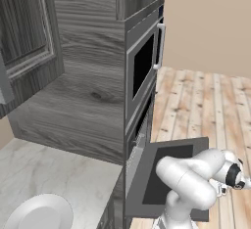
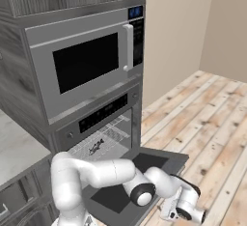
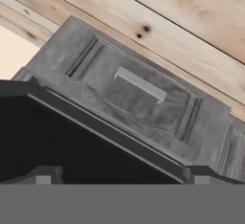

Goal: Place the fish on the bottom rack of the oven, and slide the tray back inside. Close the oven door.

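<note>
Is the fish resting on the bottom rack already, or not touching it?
Touching. The right base view shows the fish lying flat on the bottom rack inside the open oven.

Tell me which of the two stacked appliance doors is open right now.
The lower one: the oven door, dropped flat, with the fish showing on the rack inside. The upper door, with the black window and vertical handle, is shut.
</note>
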